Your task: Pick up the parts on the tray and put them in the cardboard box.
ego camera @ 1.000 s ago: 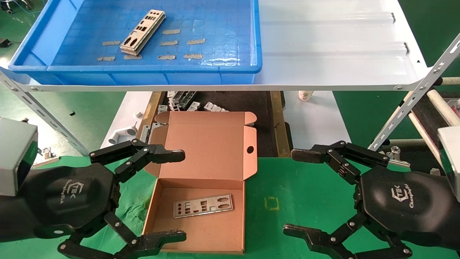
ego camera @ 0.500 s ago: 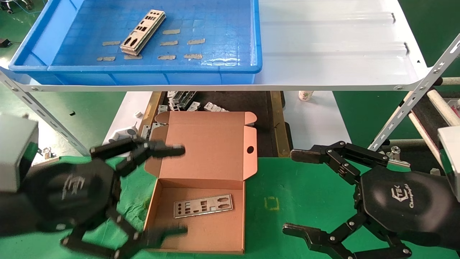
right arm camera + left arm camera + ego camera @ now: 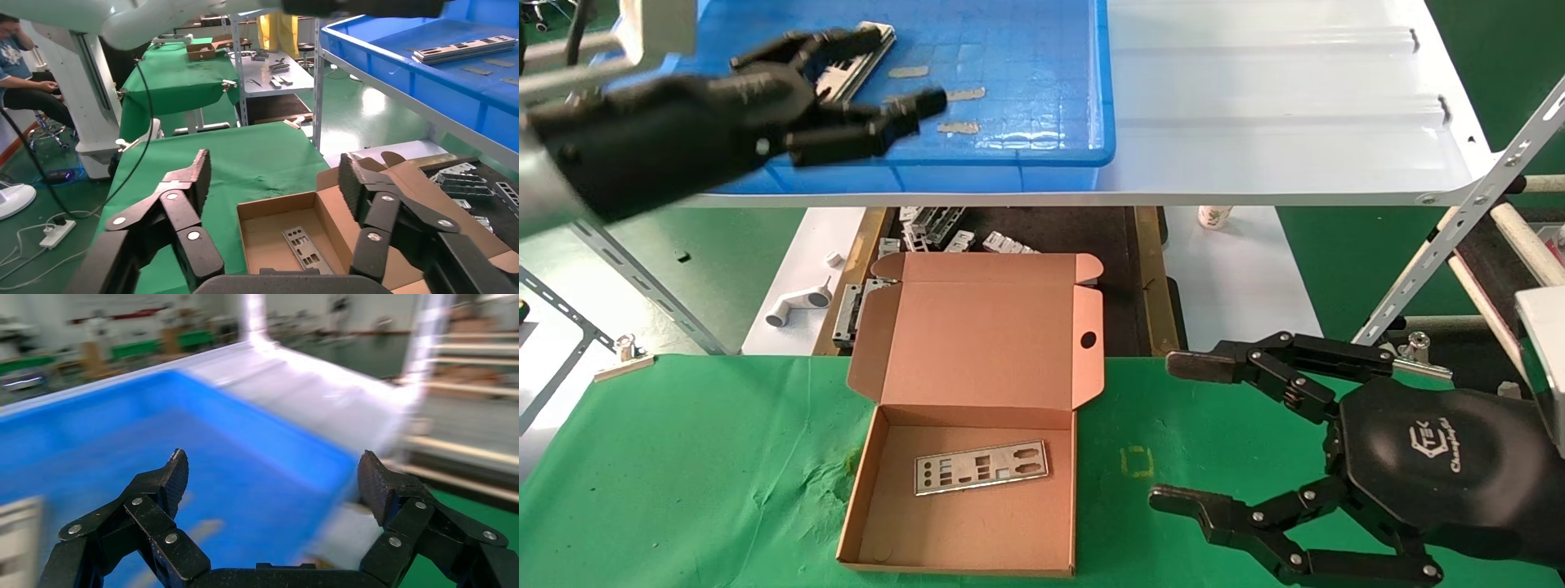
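A stack of silver punched parts [image 3: 850, 73] lies in the blue tray [image 3: 1009, 155] on the upper shelf, partly hidden behind my left gripper [image 3: 905, 67]. That gripper is open and empty over the tray's front half; in the left wrist view, my left gripper [image 3: 272, 465] has only blurred blue tray floor [image 3: 245, 447] between its jaws. The cardboard box [image 3: 1009, 523] lies open on the green cloth with one part [image 3: 981, 467] in it. My right gripper [image 3: 1164, 430] is open and empty, low to the right of the box. In the right wrist view, my right gripper [image 3: 275, 168] faces the box [image 3: 269, 226] and its part [image 3: 306, 245].
Grey tape patches [image 3: 959, 126] dot the tray floor. The white shelf [image 3: 1295, 122] extends right of the tray, with a slanted strut [image 3: 1459, 237] at the right. Chunky brackets [image 3: 936, 229] and a white cup [image 3: 1214, 216] sit below the shelf, behind the box.
My left gripper has risen from beside the box, up and away to above the blue tray, still open. My right gripper has barely shifted.
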You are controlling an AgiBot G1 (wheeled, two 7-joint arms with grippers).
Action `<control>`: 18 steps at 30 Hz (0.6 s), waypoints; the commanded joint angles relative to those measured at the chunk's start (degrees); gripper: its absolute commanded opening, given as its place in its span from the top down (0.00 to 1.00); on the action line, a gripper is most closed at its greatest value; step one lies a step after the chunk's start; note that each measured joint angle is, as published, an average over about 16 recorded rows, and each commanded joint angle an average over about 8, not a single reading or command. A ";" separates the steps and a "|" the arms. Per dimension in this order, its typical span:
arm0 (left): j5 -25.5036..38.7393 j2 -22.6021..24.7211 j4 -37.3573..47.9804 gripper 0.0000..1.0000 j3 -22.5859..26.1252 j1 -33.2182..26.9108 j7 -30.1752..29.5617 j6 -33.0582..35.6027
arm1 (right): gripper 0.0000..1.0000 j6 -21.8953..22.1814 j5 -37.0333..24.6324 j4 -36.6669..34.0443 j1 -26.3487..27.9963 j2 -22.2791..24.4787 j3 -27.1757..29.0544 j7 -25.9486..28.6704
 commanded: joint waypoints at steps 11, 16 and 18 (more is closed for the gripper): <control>13.82 9.57 26.96 0.00 6.87 -19.04 2.24 -7.95 | 1.00 0.00 0.00 0.00 0.00 0.00 0.00 0.00; 16.36 12.49 34.63 0.00 8.22 -22.97 4.56 -10.46 | 1.00 0.00 0.00 0.00 0.00 0.00 0.00 0.00; 16.67 13.30 36.97 0.00 8.36 -23.90 5.29 -11.12 | 1.00 0.00 0.00 0.00 0.00 0.00 0.00 0.00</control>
